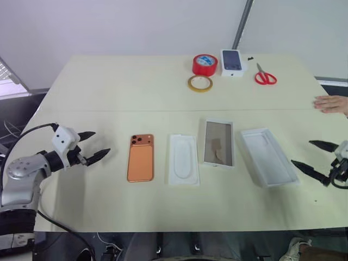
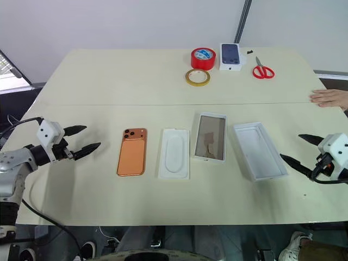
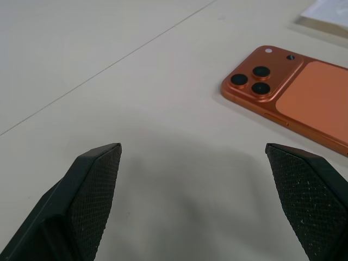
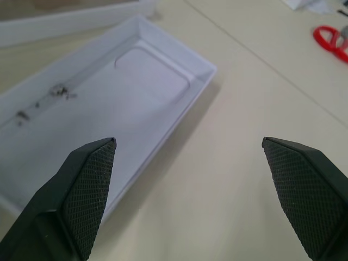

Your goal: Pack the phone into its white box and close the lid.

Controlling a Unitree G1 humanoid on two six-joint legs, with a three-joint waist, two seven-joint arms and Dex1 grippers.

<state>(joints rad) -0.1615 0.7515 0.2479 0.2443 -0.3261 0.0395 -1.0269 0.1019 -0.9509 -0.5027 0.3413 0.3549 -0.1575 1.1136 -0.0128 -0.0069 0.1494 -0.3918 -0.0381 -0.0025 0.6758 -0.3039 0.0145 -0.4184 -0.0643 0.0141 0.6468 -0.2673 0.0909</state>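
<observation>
Phone (image 1: 141, 157) lies camera-side up on the cream worktop (image 1: 109, 92), in the head view at about 3 o'clock from the left claw (image 1: 91, 145), which hangs near it, spread wide and empty. Rightward in a row lie a white insert (image 1: 182, 159), a rimmed white piece with a brownish inside (image 1: 218, 142), probably the box base, and the open white lid (image 1: 268, 156). The right claw (image 1: 315, 157), also wide and empty, waits at the lid's 3 o'clock. Tape rolls (image 1: 204, 65), scissors (image 1: 265, 76) and a printed box (image 1: 232, 61) sit far at 12 o'clock; a person's hand (image 1: 331, 103) rests at the right edge.

Left wrist view: the phone's long edge faces the fingers (image 3: 89, 196); a good pick would pinch across its narrow width, with bare worktop all around.

Right wrist view: the lid's corner sits ahead, free surface beside it.
</observation>
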